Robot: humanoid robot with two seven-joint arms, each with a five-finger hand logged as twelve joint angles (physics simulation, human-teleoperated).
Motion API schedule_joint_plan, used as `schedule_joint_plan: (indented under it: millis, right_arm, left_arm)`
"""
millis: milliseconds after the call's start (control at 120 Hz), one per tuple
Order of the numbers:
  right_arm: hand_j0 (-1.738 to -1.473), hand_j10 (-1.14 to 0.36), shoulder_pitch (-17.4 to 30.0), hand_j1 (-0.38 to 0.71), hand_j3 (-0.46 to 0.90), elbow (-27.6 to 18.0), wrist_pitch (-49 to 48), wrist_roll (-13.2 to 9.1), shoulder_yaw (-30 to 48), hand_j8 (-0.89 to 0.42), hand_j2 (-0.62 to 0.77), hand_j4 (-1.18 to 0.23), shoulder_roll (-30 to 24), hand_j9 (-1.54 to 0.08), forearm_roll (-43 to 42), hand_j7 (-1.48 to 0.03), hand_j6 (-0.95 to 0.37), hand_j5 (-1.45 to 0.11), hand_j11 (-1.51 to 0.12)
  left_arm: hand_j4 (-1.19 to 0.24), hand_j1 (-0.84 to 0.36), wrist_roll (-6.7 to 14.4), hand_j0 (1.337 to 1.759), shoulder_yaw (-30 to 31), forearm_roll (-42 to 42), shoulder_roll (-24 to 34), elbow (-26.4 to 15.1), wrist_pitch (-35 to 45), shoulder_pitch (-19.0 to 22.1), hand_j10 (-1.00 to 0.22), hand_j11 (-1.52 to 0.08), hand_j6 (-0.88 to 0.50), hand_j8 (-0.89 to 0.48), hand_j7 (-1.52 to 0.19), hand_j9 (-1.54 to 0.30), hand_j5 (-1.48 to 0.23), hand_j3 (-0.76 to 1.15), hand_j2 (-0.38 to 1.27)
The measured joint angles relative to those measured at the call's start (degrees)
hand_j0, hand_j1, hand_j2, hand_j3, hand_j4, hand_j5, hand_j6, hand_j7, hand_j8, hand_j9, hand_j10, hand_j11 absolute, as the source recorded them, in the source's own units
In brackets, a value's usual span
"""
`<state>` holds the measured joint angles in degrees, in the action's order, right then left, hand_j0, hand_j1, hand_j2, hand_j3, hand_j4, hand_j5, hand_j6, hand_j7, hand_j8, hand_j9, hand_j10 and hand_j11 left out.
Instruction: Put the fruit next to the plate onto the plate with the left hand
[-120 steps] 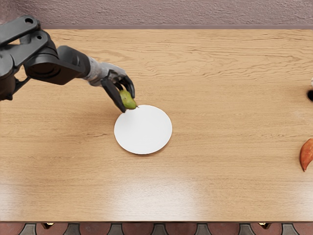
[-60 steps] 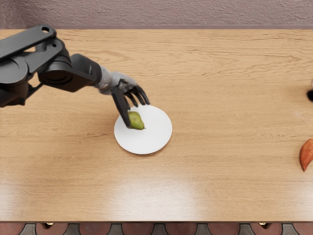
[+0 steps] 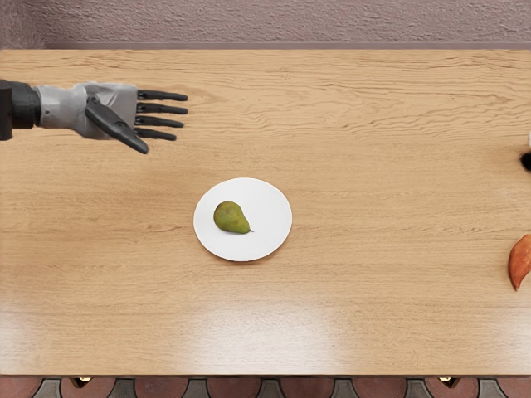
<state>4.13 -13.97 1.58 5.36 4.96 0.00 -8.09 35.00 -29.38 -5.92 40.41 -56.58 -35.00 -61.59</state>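
The small green pear lay on its side on the round white plate, a little left of the plate's middle, with its narrow stem end pointing right and slightly toward the near edge. The left hand hung over the far left part of the table, well apart from the plate. Its black fingers were straight and spread, pointing right, the thumb angled down toward the near side, and it held nothing.

At the right edge, well away from the plate, an orange-red tapered thing lay half cut off from sight, and farther back a small dark shape showed that I could not make out.

The wooden table was pale, with wavy grain and a soft sheen along its near side. Behind it ran a rough mauve wall; below the near edge showed patterned floor tiles. The plate looked flat and matte, the pear smooth and faintly mottled, and the hand's palm grey and hard.
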Motion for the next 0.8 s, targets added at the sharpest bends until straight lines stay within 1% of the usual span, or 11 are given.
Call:
schedule_joint_plan:
  millis: [67,242,367,625,800]
  right_arm:
    - [-1.658,-0.01,0.00,-0.33,0.00,0.00,0.00,0.00,0.01,-0.01,0.00,-0.02,0.00,-0.02,0.00,-0.02,-0.01,-0.02,-0.02]
    - [-1.658,-0.01,0.00,-0.33,0.00,0.00,0.00,0.00,-0.02,-0.01,0.00,-0.02,0.00,-0.02,0.00,-0.02,-0.01,-0.02,-0.02]
    - [-1.658,-0.01,0.00,-0.33,0.00,0.00,0.00,0.00,-0.02,-0.01,0.00,-0.01,0.00,-0.02,0.00,-0.02,-0.01,-0.02,-0.02]
    - [-1.658,-0.01,0.00,-0.33,0.00,0.00,0.00,-0.01,-0.04,-0.01,0.00,-0.01,0.00,-0.02,0.00,-0.02,-0.01,-0.02,-0.02]
    - [-1.658,-0.01,0.05,-0.33,0.00,0.03,0.00,0.00,-0.04,-0.01,0.00,-0.01,0.00,-0.02,0.03,-0.02,-0.01,-0.02,-0.02]
  left_arm:
    - [-0.02,0.33,0.00,1.658,-0.06,-1.12,1.64,0.42,-0.02,1.94,-0.02,-0.03,-0.01,-0.01,-0.03,-0.03,-0.03,0.00,0.01]
    - [-0.01,0.34,0.00,1.658,-0.11,-2.17,6.87,1.84,-0.03,3.32,-0.01,-0.01,0.00,0.00,-0.01,-0.01,-0.01,0.00,0.00]
    - [0.00,0.34,0.00,1.658,-0.11,-2.31,9.22,2.08,-0.04,4.11,0.00,-0.01,0.00,0.00,-0.01,-0.01,-0.01,0.00,0.00]
    - [0.00,0.35,0.00,1.658,-0.05,-2.42,11.38,3.26,-0.04,4.91,0.00,0.00,0.00,0.00,0.00,0.00,0.00,0.00,0.00]
    - [0.00,0.35,0.00,1.658,-0.05,-2.42,12.68,5.65,-0.05,5.08,0.00,0.00,0.00,0.00,0.00,0.00,0.00,0.00,0.00]
